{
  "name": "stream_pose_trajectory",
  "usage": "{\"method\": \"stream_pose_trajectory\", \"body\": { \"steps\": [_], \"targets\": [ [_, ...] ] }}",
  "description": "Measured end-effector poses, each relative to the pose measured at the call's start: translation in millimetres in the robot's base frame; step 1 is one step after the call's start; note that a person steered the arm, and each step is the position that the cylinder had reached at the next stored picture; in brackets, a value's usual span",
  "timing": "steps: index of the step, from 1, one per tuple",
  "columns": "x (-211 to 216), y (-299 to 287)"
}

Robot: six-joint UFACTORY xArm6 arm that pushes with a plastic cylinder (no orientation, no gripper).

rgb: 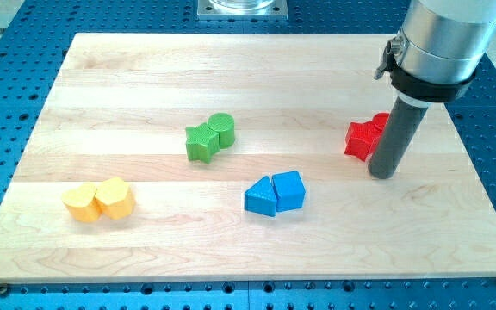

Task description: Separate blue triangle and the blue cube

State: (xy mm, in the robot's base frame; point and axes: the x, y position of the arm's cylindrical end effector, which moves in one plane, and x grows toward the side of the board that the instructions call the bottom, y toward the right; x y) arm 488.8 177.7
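The worktop (257, 69) is a pale wooden board with lengthwise grain bands, lying on a blue perforated metal base (15, 52) that shows along the view's left, right and bottom edges. At the view's top centre a grey metal mount (242, 8) sits just past the board's far edge.

Near the board's lower left lie two yellow blocks, touching: a yellow block (82, 202) of rounded outline on the left and a yellow hexagon-like block (115, 198) on the right.

Toward the centre, a green star-shaped block (201, 143) touches a green cylinder (221, 129) set just up and right of it.

Below and right of the greens sits the blue pair. The blue triangle (260, 197) is on the left and the blue cube (288, 190) on the right, pressed side to side with only a thin seam between them. Open board surrounds them on all sides.

Further right, red blocks (364, 137) lie partly hidden behind the rod (393, 138); their shape cannot be made out. The rod hangs from a grey cylinder with a black collar (433, 82) at the view's upper right. My tip (383, 175) rests on the board just beside the reds, at their lower right, well apart from the blue pair on its right side. The arm carries no fingers, only this rod, and it has hold of nothing.
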Motion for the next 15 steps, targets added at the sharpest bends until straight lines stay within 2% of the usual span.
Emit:
{"method": "stream_pose_trajectory", "body": {
  "steps": [1, 2, 3, 4, 5, 6, 7, 8, 9, 10, 11, 12, 13, 14, 15],
  "targets": [
    [-12.4, 5.7],
    [-34.5, -37.4],
    [-5.8, -92.3],
    [40.5, -93.2],
    [50.7, -163.4],
    [82.8, -150.0],
    [96.8, -228.9],
    [96.8, -231.3],
    [98.0, -197.4],
    [90.6, -194.9],
    [88.3, -243.1],
    [94.5, -245.5],
    [100.0, -204.3],
    [76.5, -216.7],
    [70.8, -227.1]
  ]
}}
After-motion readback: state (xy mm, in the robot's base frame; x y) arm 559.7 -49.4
